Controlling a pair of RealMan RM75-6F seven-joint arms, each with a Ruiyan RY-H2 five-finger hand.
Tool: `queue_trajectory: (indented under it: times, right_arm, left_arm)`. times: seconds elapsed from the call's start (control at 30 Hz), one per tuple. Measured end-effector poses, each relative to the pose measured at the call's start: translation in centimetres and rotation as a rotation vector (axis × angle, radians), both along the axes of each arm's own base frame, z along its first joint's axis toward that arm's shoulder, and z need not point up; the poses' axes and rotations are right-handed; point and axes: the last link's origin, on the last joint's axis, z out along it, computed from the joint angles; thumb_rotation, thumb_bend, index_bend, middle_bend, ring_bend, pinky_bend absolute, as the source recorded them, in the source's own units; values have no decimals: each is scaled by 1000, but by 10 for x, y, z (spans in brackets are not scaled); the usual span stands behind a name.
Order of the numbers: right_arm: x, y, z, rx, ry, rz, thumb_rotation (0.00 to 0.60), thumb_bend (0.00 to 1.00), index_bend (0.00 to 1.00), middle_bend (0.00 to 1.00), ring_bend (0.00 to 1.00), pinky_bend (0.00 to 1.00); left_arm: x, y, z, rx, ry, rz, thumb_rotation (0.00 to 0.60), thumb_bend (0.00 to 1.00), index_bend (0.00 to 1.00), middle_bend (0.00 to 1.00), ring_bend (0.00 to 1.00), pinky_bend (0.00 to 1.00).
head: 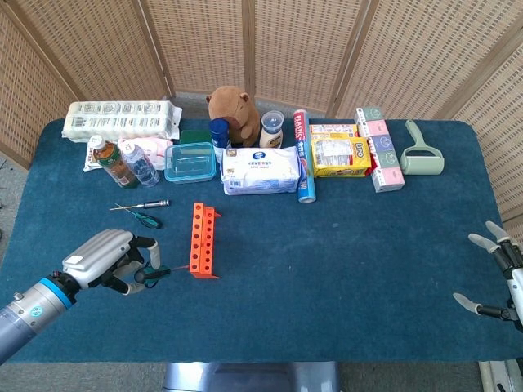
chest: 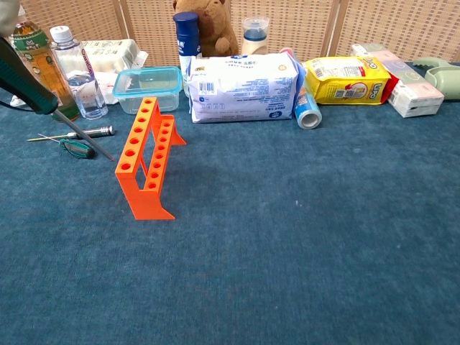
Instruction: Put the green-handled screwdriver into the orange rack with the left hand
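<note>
Green-handled screwdriver [head: 152,273] pinched in left hand [head: 110,260], handle in the fingers, shaft pointing toward orange rack [head: 203,239] | tip just beside the rack's near end, not in a hole | right hand [head: 498,278] well apart from the rack at the table's edge, fingers spread, holding nothing

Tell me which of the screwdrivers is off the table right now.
The green-handled screwdriver gripped in the left hand, its tip aimed at the orange rack. The two small screwdrivers lie flat on the cloth beyond it, untouched.
</note>
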Motion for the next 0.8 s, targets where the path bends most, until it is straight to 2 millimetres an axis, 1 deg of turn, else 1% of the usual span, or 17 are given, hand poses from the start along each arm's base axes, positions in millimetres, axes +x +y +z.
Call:
queue_trajectory:
  times: [0.23, 0.4, 0.8]
  right_arm:
    - [0, 0, 2, -4, -6, -2, 600, 59, 160, 28, 12, 0]
    - [-1, 0, 2, -5, -9, -4, 600, 59, 159, 28, 12, 0]
    - [0, 1, 1, 3, -6, 1, 600, 58, 159, 28, 13, 0]
  left_arm:
    - [2, 3, -1, 9, 23, -13, 600, 332, 658, 953, 826, 862]
    - [3, 5, -6, 3, 20, -6, 600, 332, 658, 953, 827, 862]
    - [11, 0, -13, -17, 29, -24, 600, 332, 658, 953, 826, 862]
